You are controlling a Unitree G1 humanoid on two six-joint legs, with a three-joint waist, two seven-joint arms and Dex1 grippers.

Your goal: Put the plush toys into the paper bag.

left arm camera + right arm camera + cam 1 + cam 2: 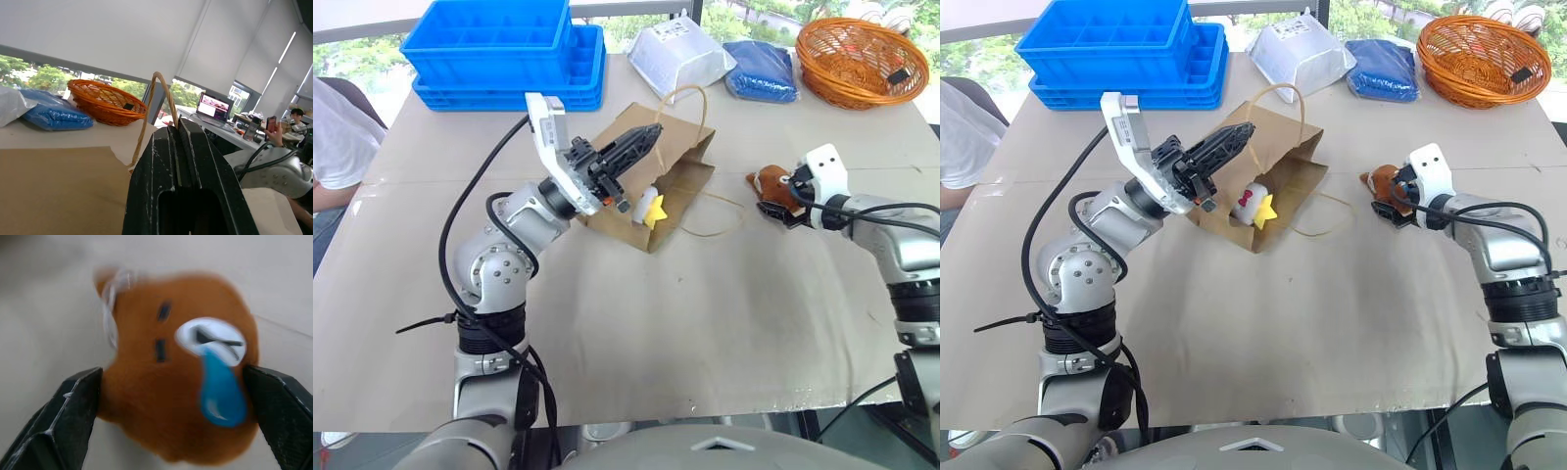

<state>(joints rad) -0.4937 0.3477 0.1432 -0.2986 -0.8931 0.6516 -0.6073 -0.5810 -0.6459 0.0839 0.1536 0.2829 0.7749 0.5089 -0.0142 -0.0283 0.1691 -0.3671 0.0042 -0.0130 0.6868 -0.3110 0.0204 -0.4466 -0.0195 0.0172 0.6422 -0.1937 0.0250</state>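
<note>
The paper bag (pixel 671 162) lies on its side mid-table, its mouth turned toward my right arm. My left gripper (pixel 651 132) is shut on the bag's cord handle (pixel 151 105) and holds the mouth up. The white plush toy (pixel 1253 204), with red bow and yellow base, sits just inside the mouth. The brown plush toy (pixel 176 382) with a blue tear mark lies on the table to the right of the bag. My right gripper (pixel 781 196) is closed on it, one finger (pixel 63 421) at each side.
Stacked blue crates (pixel 499 49) stand at the back left. A white plastic-wrapped packet (pixel 680 54), a blue packet (pixel 761 70) and an orange wicker basket (pixel 862 59) line the back edge. A person's white sleeve (pixel 333 137) shows at the table's left side.
</note>
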